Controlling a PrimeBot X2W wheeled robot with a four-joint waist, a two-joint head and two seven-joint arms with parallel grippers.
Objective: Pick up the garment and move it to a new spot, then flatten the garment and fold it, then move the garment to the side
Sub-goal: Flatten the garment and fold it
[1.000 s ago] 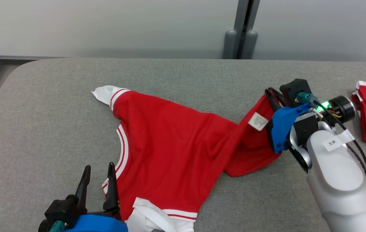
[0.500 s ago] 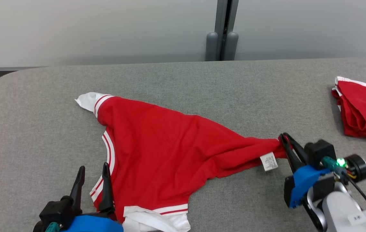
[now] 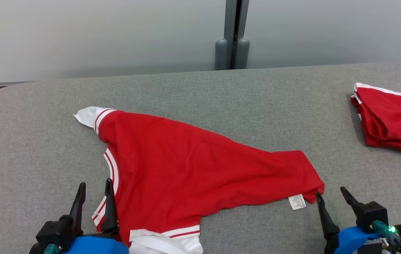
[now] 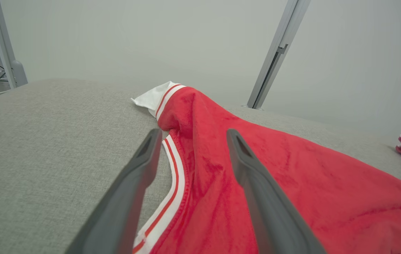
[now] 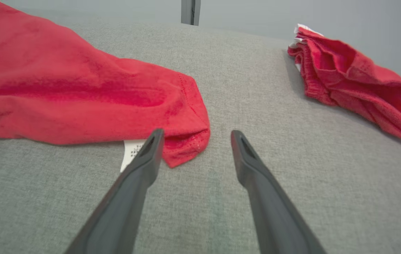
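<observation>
Flattening seems in hand: the red shirt (image 3: 193, 169) lies wrinkled on the bench (image 3: 221, 88). The left end effector (image 3: 95, 183) and right end effector (image 3: 330, 192) are open and empty. Next, they should probably pinch its near corners.

The garment (image 3: 193, 169) was a red shirt with white, red-striped trim along its neckline (image 3: 110, 169). It lay spread but wrinkled on the grey table (image 3: 221, 88), left of centre. The neckline faced left, one white sleeve end (image 3: 87, 115) pointed far-left, and the other sleeve end (image 3: 165, 243) lay at the near edge. The hem tapered to a corner on the right, where a white label (image 3: 297, 202) stuck out on the near side.
</observation>
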